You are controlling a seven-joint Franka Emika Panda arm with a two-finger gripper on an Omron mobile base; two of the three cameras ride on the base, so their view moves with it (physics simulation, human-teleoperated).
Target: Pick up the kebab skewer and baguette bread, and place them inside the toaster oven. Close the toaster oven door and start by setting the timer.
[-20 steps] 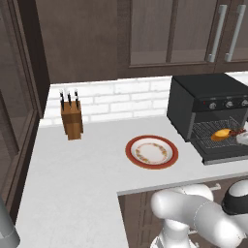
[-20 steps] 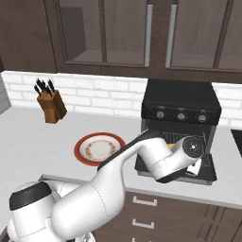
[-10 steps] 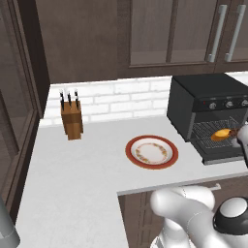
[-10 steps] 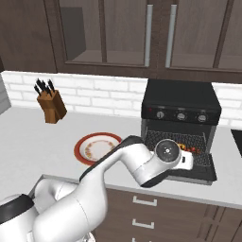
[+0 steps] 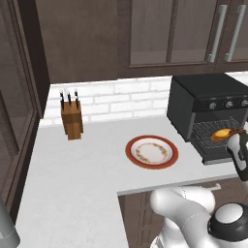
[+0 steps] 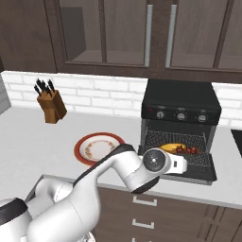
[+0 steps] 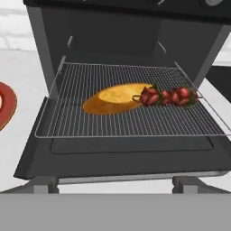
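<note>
Wire rack (image 7: 126, 113) – bread (image 7: 115, 98) + skewer (image 7: 167, 96)

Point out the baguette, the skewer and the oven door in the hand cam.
baguette bread (image 7: 115, 98): hand view, middle of the loaf's top, on the wire rack.
kebab skewer (image 7: 168, 96): hand view, red chunks mid-stick, beside the loaf's right end.
toaster oven door (image 7: 126, 155): hand view, inner face of the dropped-open panel.

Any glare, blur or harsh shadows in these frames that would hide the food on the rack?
Hand view: sharp, evenly lit, no glare; baguette bread and kebab skewer read clearly on the wire rack, the oven cavity behind them dark. Right base view: soft, food small but recognisable. Left base view: the arm's wrist crowds the food at the frame edge.
</note>
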